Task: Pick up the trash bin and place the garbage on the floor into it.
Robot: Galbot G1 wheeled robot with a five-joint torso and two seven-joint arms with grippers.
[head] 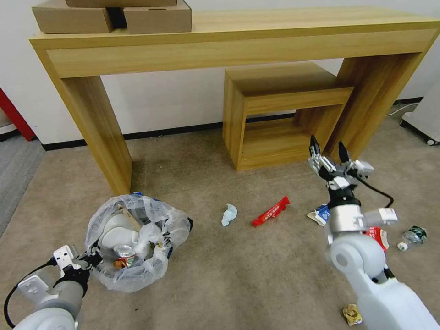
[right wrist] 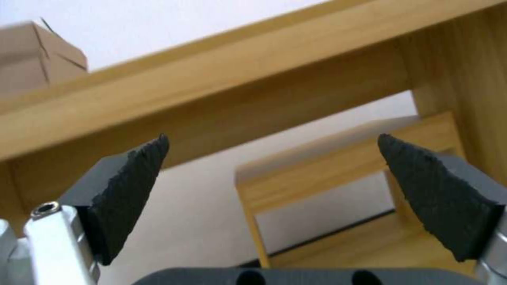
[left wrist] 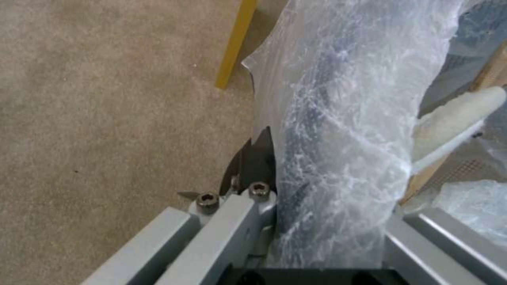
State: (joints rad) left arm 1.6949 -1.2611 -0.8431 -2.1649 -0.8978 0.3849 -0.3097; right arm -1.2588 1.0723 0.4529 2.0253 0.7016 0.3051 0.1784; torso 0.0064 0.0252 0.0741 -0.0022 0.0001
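head view: the trash bin (head: 137, 243) sits low on the left over the beige carpet floor (head: 238, 284), just in front of the left leg of the long wooden table (head: 238, 41). its crinkled translucent bag liner (head: 169, 224) billows over the rim and hides nearly all of the bin body; only a sliver of blue shows at the far edge. inside lie a white slipper (head: 117, 231), a wooden stick (head: 129, 217), white tissue and a small round lid-like piece. the left gripper (head: 94, 259) is at the bin's near-left rim, pinching the rim and liner. on the carpet to the right lie a pale crumpled tissue (head: 229, 214), a red wrapper (head: 271, 211), a blue-white carton (head: 321, 214) partly behind the right arm, a red-and-white wrapper (head: 379, 236), a clear bottle with a green label (head: 415, 234) with a small white cap beside it, and a yellow wrapper (head: 352, 315) at the bottom edge. the right gripper (head: 328, 149) is raised above the carton, fingers spread and pointing up toward a small wooden shelf unit (head: 279, 114). cardboard boxes (head: 114, 16) sit on the table's left end.

left wrist view: the left gripper (left wrist: 317, 221) is closed on the liner (left wrist: 343, 138), whose wrinkled white plastic fills the gap between its fingers; a dark bin wall shows through it. carpet lies beside it.

right wrist view: the right gripper (right wrist: 272, 154) holds nothing, its two black ridged fingertips (right wrist: 134, 186) set wide apart, with the table and shelf unit behind.
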